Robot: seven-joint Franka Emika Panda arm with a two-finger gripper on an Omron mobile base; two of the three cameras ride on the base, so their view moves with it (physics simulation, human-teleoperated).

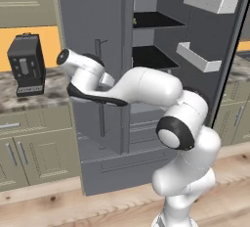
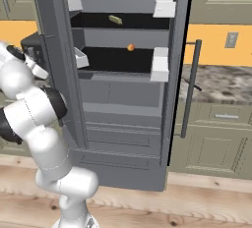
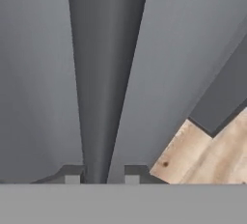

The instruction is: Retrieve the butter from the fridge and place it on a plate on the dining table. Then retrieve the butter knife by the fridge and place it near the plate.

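The dark grey fridge (image 1: 93, 20) stands with its right door (image 2: 173, 74) swung wide and white door shelves (image 1: 197, 57) showing. Inside, the butter (image 2: 115, 19), a small pale yellow stick, lies on the upper shelf. My gripper (image 3: 102, 175) is at the left door's vertical bar handle (image 3: 103, 97), open with one finger on each side of the bar. In the left base view the hand (image 1: 102, 80) sits against that handle. A slim dark butter knife (image 2: 196, 87) lies on the counter right of the fridge. The plate and the dining table are out of view.
A small orange ball (image 2: 130, 47) rests on the lower fridge shelf. A black coffee machine (image 1: 27, 64) stands on the marbled counter (image 1: 29, 99) left of the fridge. The open right door's long handle (image 2: 192, 89) hangs in front of beige drawers. Below lies wood floor (image 3: 212, 155).
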